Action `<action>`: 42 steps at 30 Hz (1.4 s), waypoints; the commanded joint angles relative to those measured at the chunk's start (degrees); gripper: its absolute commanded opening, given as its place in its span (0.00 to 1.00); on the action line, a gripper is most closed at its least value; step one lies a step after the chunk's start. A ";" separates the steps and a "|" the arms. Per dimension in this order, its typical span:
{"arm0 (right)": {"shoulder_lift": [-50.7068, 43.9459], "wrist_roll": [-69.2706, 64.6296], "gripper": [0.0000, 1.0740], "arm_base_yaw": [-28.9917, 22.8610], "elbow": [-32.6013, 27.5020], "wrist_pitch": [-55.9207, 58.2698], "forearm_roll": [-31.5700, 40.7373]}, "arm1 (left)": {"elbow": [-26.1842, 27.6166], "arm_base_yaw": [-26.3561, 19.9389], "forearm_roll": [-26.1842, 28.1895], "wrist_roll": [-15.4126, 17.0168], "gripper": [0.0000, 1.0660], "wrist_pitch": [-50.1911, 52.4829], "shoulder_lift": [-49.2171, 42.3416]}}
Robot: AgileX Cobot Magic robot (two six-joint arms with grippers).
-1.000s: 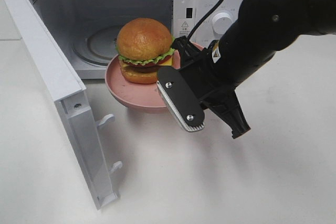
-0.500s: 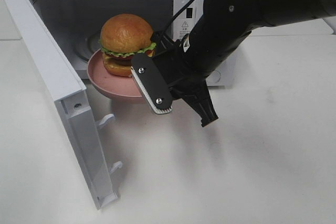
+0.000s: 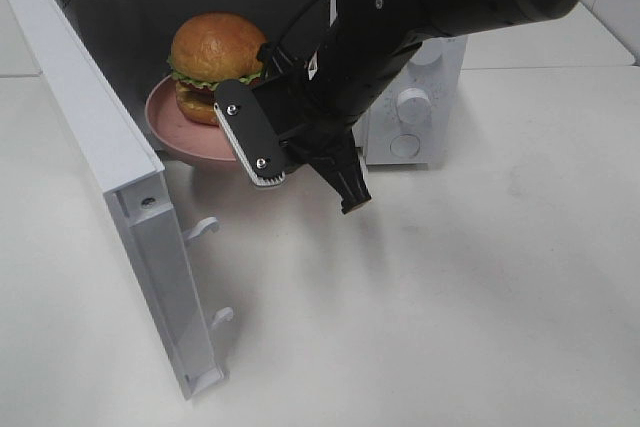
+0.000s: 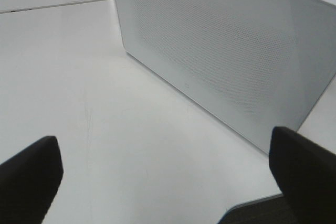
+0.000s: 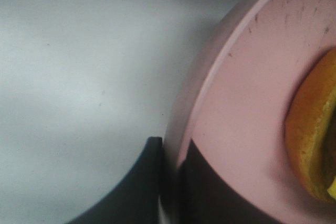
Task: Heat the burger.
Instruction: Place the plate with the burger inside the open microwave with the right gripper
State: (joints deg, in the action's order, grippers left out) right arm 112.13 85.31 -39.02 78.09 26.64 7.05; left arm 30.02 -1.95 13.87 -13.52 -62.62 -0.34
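Right wrist view: the right gripper [image 5: 170, 182] is clamped tight on the rim of a round pink plate [image 5: 236, 129]. The plate carries the tall golden-bunned burger [image 3: 215, 57] at the mouth of the white microwave [image 3: 415, 97], whose door [image 3: 120, 187] stands wide. Loading, I'd say; next, set it down inside and let go. The left gripper [image 4: 167, 170] hangs spread and empty. No lettering is readable.

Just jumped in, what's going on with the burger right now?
The right gripper is shut on the rim of the pink plate, holding the burger on it in the mouth of the microwave, whose door stands open. The plate does not look set down inside yet. The left gripper is open and empty, beside the microwave's open door.
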 commanded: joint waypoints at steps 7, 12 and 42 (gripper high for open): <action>4.64 -7.45 0.00 0.34 9.63 0.06 -5.84 | -0.11 0.17 0.11 0.46 0.94 0.46 -0.97; 7.22 -10.49 0.00 0.34 13.41 1.09 -7.96 | -0.11 0.17 0.11 0.46 0.94 0.46 -0.97; 19.08 -16.16 0.00 1.03 29.97 3.21 -12.66 | -0.11 0.17 0.11 0.46 0.94 0.46 -0.97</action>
State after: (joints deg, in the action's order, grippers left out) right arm 131.61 69.10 -38.10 106.40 32.89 -4.58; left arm 30.02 -1.95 13.87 -13.52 -62.62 -0.34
